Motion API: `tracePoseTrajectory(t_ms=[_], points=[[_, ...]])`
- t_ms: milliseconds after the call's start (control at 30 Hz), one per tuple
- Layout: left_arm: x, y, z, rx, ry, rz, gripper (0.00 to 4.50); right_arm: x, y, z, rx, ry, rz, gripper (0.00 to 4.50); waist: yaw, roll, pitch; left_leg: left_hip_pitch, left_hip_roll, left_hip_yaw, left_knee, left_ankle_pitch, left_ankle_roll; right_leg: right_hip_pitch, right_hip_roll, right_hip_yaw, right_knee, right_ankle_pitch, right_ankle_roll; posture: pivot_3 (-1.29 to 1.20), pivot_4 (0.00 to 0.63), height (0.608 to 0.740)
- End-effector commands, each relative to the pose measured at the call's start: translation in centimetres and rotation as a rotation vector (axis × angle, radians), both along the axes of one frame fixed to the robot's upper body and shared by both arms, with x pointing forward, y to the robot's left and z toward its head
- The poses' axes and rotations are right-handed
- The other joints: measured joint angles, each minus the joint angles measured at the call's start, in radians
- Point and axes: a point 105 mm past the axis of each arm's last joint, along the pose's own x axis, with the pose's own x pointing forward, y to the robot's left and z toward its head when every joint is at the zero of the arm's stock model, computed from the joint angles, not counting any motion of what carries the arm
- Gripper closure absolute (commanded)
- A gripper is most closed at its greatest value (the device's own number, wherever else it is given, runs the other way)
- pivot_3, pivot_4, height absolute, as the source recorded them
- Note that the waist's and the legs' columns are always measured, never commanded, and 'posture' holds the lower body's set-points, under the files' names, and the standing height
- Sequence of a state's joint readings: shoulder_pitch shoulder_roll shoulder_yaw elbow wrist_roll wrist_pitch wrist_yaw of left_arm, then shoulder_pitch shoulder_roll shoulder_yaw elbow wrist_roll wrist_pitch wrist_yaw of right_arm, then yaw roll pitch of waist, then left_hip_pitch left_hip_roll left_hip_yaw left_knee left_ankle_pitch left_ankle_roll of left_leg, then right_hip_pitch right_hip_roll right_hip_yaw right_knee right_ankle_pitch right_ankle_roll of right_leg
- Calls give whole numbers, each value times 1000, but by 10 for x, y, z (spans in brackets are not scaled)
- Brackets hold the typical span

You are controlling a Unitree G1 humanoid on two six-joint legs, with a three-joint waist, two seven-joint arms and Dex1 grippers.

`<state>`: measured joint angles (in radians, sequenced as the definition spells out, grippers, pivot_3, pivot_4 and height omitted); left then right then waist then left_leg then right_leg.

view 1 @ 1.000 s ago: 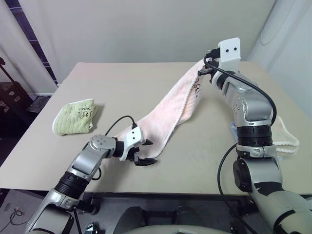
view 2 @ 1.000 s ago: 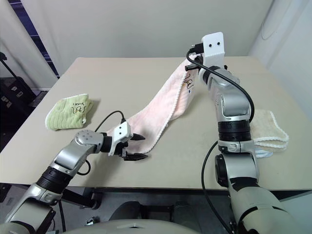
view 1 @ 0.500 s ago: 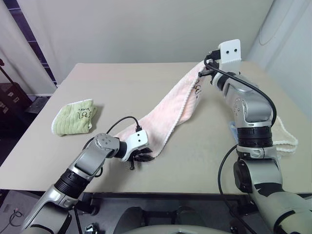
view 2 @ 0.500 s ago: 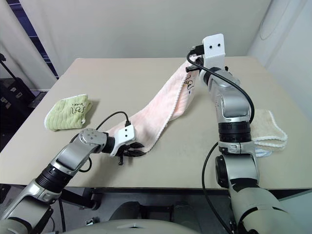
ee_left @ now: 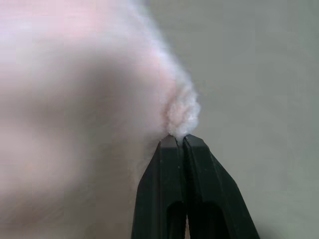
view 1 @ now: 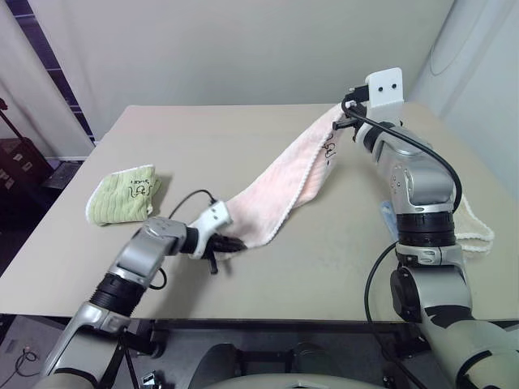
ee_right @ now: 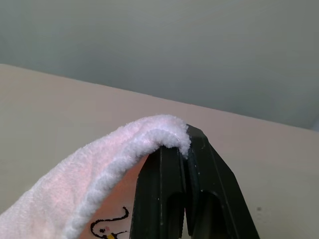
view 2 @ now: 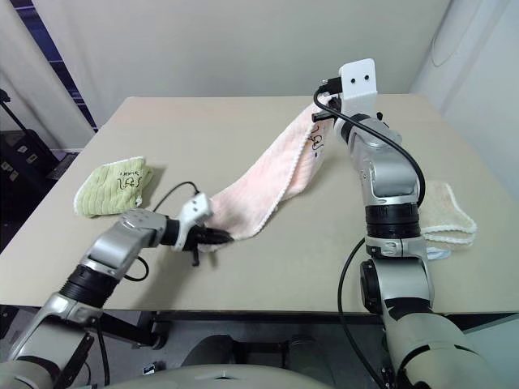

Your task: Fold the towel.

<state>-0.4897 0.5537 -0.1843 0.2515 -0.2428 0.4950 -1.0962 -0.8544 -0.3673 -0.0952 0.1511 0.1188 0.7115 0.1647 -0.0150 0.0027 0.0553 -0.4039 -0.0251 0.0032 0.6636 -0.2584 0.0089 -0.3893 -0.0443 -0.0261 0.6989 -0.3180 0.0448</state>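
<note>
Two grippers pinched opposite ends of the pink towel (view 1: pixel 280 178), stretched diagonally over the counter (view 1: pixel 203 138).
Left gripper (view 1: pixel 229 242) had its fingers (ee_left: pixel 197 164) pressed narrow on the near corner, low by the counter's front edge; right gripper (view 2: pixel 316 113) had its fingers (ee_right: pixel 207 159) clamped on the white-edged far end with the dark script, lifted above the counter. The raised end kept the towel off the surface along most of its length, probably so it could be spread out between the grippers; no fold made yet. Green towel (view 1: pixel 123 196) lay folded to the left, well apart. Cream towel (view 2: pixel 446 212) sat by the right arm, partly hidden. Corner grips looked thin, so slipping was a risk.
</note>
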Motion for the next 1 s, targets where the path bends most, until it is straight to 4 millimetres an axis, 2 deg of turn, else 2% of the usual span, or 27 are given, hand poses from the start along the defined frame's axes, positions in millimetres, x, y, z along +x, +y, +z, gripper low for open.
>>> tracePoseTrajectory(t_ms=[33,100,233,400,567,833,900,1000], points=[[28,40,43,-135,-116,111,4447,-4,-13,15,-15,-62,-37,4500,0,0,0,0,0,0,0,0,0,0,0,0,0,0,0,0,0,740],[39,58,55,-185,-155,160,4447,-4,-21,12,-20,-51,-56,4500,0,0,0,-1,0,0,0,0,0,-1,0,0,-1,0,0,0,0,740],[58,73,75,-239,-213,233,4447,-4,-35,5,-40,-27,-96,4500,4,0,0,-3,-1,0,0,0,0,-1,-1,0,-2,0,0,0,0,740],[104,75,104,-289,-380,471,4447,-1,-58,-5,-56,5,-152,4500,10,-4,1,-4,-1,0,2,0,0,-1,-1,0,-2,2,3,0,0,740],[128,70,140,-325,-501,623,4447,10,-73,0,-47,-9,-189,4500,0,-5,1,-5,-2,1,3,0,0,-2,-1,0,-3,3,5,0,0,740],[140,81,190,-346,-650,783,4447,25,-76,41,-19,-149,-172,4500,-2,-5,2,-5,-1,1,0,0,0,-6,0,1,-1,3,5,0,0,740],[139,80,189,-319,-665,772,4447,24,-75,42,-3,-155,-152,4500,1,-6,1,-5,-1,1,0,0,0,-6,0,1,-1,3,5,0,0,740],[135,76,176,-289,-652,692,4447,17,-75,31,-8,-136,-124,4500,4,-6,1,-6,-1,1,0,0,0,-5,-1,1,-2,3,5,0,0,740]])
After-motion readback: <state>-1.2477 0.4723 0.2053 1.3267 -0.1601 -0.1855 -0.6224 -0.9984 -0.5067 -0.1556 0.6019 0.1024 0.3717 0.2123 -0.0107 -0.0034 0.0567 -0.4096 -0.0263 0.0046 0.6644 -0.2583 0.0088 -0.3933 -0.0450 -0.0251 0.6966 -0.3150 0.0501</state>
